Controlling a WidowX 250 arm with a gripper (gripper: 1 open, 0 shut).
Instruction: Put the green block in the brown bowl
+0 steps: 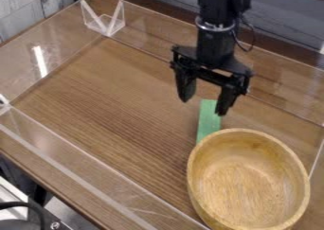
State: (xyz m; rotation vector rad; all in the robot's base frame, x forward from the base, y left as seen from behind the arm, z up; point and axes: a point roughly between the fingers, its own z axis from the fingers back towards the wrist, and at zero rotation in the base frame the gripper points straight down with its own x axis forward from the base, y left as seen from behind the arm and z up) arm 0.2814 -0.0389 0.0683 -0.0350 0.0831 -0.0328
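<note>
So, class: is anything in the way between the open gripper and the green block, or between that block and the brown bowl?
Nothing visible. The gripper hangs open over the far end of the green block, with only air between them. The block's near end lies against the brown bowl, so nothing stands between them.

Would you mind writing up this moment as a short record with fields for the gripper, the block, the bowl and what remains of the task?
gripper: gripper open, pointing down, over the far end of the block
green block: green block flat on the wooden table, not gripped; near end beside the bowl's rim
brown bowl: brown bowl upright at the near right, nothing in it
surround: clear wall panels around the table
task status: block not yet picked up or in the bowl
</note>
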